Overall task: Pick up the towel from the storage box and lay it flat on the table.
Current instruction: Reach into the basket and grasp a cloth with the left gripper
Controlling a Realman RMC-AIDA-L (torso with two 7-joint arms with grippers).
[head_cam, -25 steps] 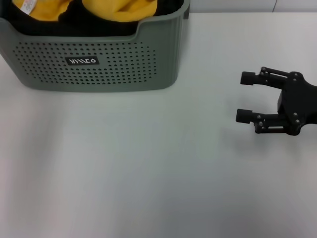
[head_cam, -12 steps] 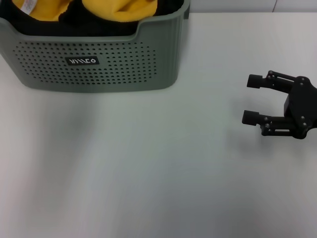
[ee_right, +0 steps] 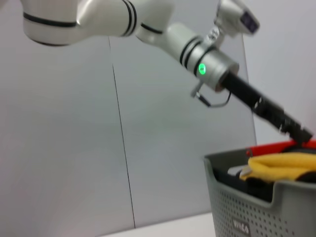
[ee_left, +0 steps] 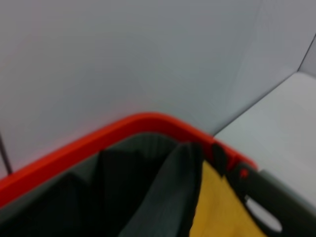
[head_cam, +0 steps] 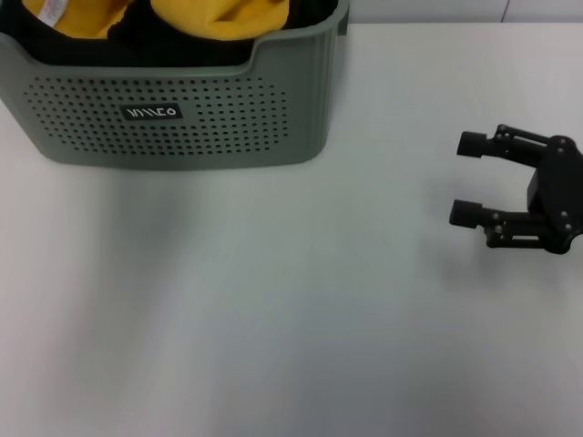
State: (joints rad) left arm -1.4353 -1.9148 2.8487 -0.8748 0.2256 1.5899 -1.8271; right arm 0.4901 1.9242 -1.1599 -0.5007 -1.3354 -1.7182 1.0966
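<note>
**Yellow towel waits bunched in the box**

Yellow folds of the towel (head_cam: 219,16) sit heaped in the box (head_cam: 173,109), at the table's (head_cam: 273,319) far left. More than one cloth lies inside, so a grab may lift the wrong one or two together, and a snag could drag the box. Its black label (head_cam: 151,112) has white lettering I cannot read. The right gripper (head_cam: 466,179) hangs well apart, fingers spread, empty. The left arm (ee_right: 212,64) reaches over the box; its grip I cannot tell.
</note>
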